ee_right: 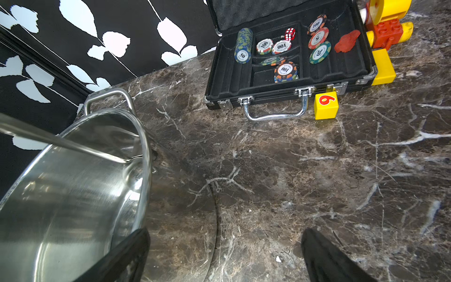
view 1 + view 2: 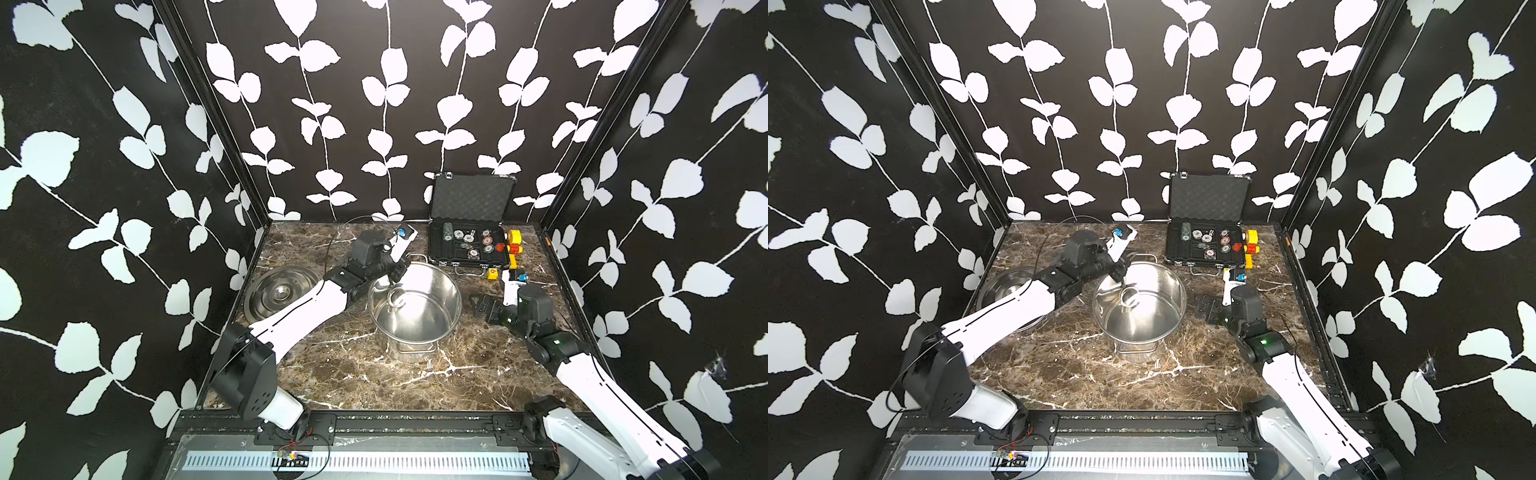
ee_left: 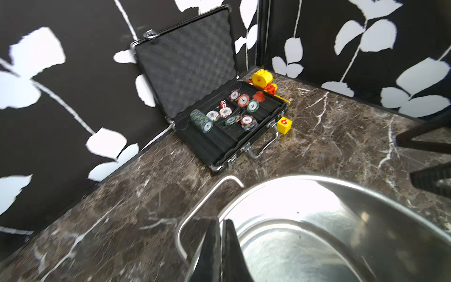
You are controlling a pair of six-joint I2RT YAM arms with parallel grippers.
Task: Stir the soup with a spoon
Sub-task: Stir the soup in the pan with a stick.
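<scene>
Closest to the camera in both top views is a pale slotted metal strip (image 2: 374, 460) along the near edge. Behind it is the brown marble-look tabletop (image 2: 353, 374), and about mid-table sits the large shiny stainless-steel stockpot (image 2: 440, 291), with wire loop handles on its near and far sides. The left hand (image 2: 395, 272) hangs over the stockpot's far-left rim, clenched on the thin handle of a long shiny steel ladle (image 2: 397, 299). The ladle's round bowl is down inside the stockpot, in the left half. The right hand (image 2: 481, 306) sits just right of the stockpot, low over the tabletop, released and holding nothing. A flat round steel lid with a centre knob (image 2: 282, 293) lies left of the stockpot, partly under the left arm (image 2: 307, 307). Far right there's an open black case (image 2: 469, 199) with poker chips (image 2: 468, 238) in it, a small yellow cube (image 2: 492, 273) at its near edge, and yellow-and-red toy blocks (image 2: 514, 243) on its right side.

Left wrist view: the two black fingers (image 3: 212, 251) are pressed together right at the stockpot (image 3: 317, 232) rim, next to a loop handle. The ladle handle between them is too thin to make out here. The case (image 3: 185, 61) and cube (image 3: 284, 125) sit beyond.

Right wrist view: the fingers (image 1: 122, 256) are spread wide with bare tabletop between them, one just beside the stockpot (image 1: 61, 207) wall. The ladle (image 1: 73, 145) handle slants down into the stockpot. The cube (image 1: 325, 105) shows a red 6 and sits just beside the case's (image 1: 288, 90) front.
</scene>
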